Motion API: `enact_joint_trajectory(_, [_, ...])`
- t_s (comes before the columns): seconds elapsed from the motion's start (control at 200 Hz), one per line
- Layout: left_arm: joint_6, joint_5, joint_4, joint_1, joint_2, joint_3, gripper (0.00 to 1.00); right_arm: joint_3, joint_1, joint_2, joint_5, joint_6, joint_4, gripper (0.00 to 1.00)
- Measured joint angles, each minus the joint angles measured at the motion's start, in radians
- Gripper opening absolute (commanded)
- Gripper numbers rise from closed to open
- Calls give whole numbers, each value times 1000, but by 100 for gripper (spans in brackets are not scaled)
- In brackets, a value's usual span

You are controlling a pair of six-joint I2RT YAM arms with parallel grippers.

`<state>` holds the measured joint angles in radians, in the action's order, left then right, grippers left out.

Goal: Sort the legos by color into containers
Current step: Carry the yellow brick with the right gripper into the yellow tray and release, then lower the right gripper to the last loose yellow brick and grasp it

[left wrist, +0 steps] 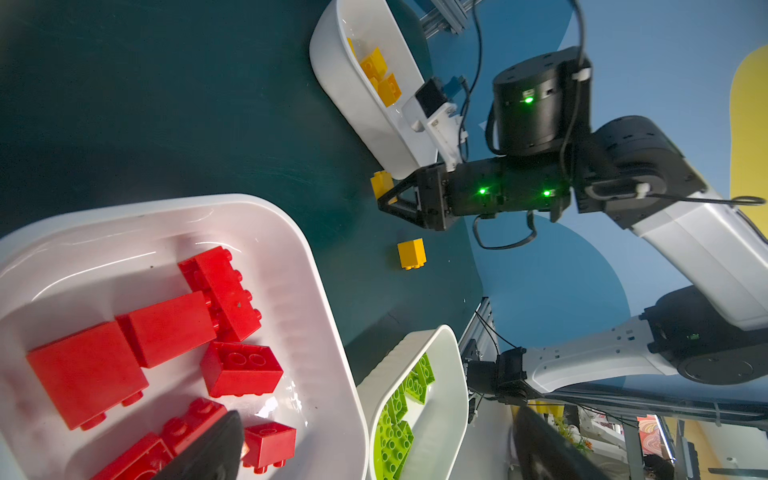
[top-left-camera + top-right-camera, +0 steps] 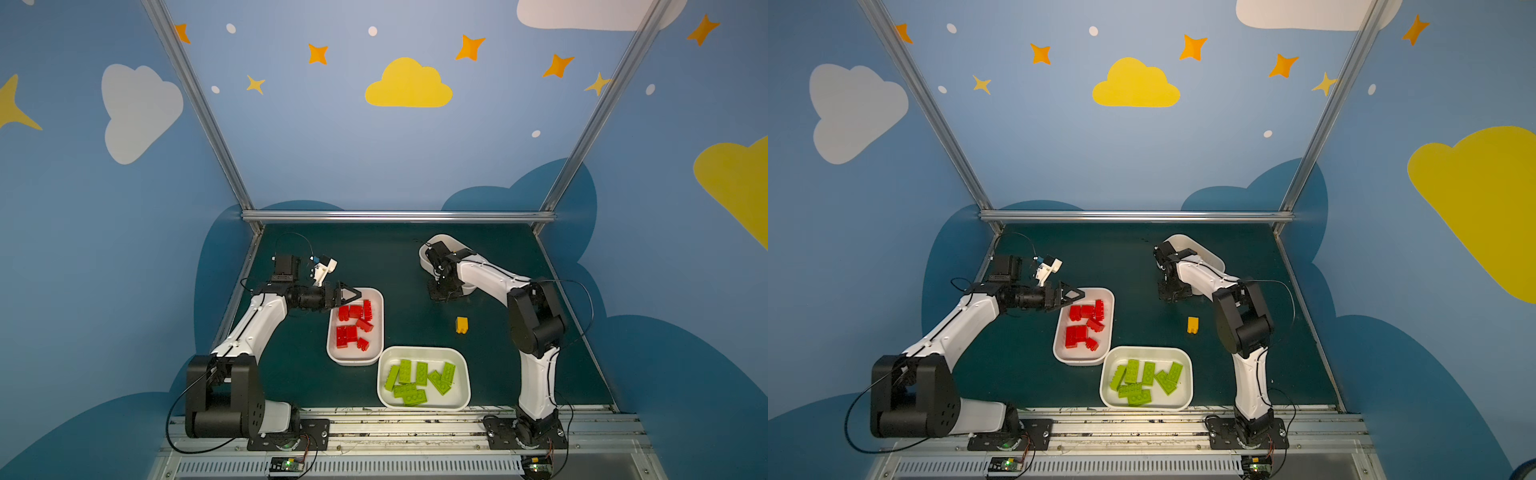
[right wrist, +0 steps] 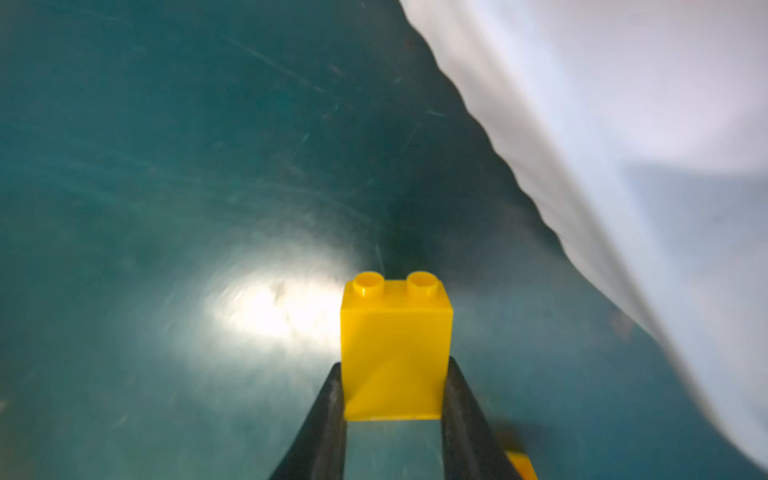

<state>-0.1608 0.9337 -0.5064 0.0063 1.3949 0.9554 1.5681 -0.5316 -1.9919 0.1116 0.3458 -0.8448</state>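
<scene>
glossy plastic legos (image 1: pixel 232 370), smooth white containers (image 1: pixel 320 299), perhaps scuffed tabletop (image 3: pixel 166 166)

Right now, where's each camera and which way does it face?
Top views: high at front, facing down and back; show left arm, right arm, left end effector, red tub, green tub, yellow tub.
Left wrist: on left arm, looks across red tub to right end effector; own fingers at frame edge.
Right wrist: on right arm, looks down its fingers at gripped brick beside yellow tub.
Shared: both wrist views show gripped brick; top views and left wrist show loose brick.
</scene>
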Motion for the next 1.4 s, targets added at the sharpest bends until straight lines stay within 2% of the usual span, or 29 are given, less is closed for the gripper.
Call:
enact_joint_trajectory(0.17, [0, 0, -6, 0, 1, 0, 99, 59, 50, 123, -11, -52, -45, 21])
enact_joint_trajectory(0.335, [1, -1, -15, 0, 12, 8, 99, 121, 166, 122, -35, -90, -61, 21])
enact_joint_trajectory(0.52, [5, -3, -29, 0, 12, 14, 99, 175, 266, 9, -63, -92, -72, 21])
enact_joint_trajectory(0.816, [9, -7, -39, 0, 13, 16, 100, 328, 310, -225, -79, -77, -82, 24])
enact_joint_trajectory(0.881, [10, -8, -40, 0, 13, 16, 99, 367, 314, -267, -79, -73, -89, 27])
enact_joint_trajectory(0.981, [14, -10, -40, 0, 13, 16, 99, 429, 322, -320, -79, -71, -101, 43])
enact_joint_trajectory(1.146, [20, -11, -46, 0, 13, 16, 99, 448, 327, -330, -80, -79, -114, 52])
enact_joint_trajectory(1.266, [23, -10, -48, 0, 13, 16, 99, 375, 326, -256, -99, -89, -111, 59])
enact_joint_trajectory(1.401, [24, -11, -50, 0, 13, 16, 100, 212, 307, -65, -121, -91, -104, 68])
